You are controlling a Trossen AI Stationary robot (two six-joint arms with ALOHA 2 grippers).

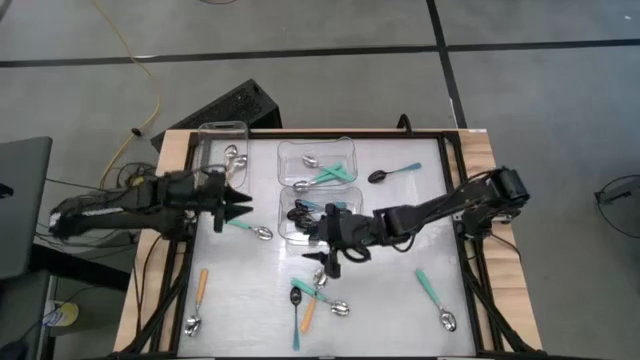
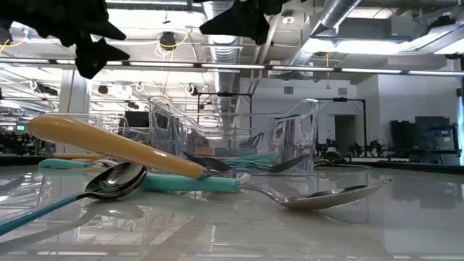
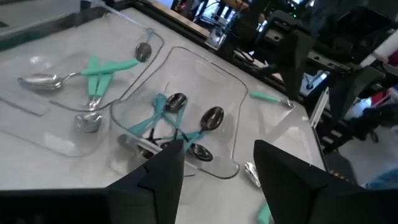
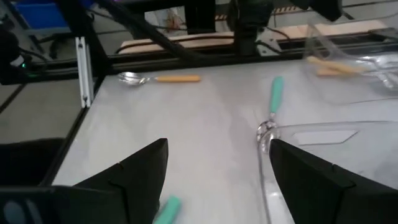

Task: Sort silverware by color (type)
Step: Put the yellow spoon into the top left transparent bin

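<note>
So no readable labels or writing anywhere I can see. Surface is a white table (image 1: 380, 290) w/ wood edges and a dark frame, on grey floor; low view shows a workshop w/ ceiling ducts behind.

I count 3 clear tubs: upper-left tub (image 1: 222, 140), upper-centre tub (image 1: 317, 160), middle tub (image 1: 318, 212) holding black-bowl teal spoons (image 3: 180, 121).

Loose spoons on table, approx 7: teal spoon (image 1: 437, 298) lower right, orange spoon (image 1: 198, 297) lower left, cluster (image 1: 318, 298) bottom centre.

Left gripper (image 1: 236, 208) centre-left, fingers apart, empty. Right gripper (image 1: 322, 250) at centre, fingers spread, empty.
</note>
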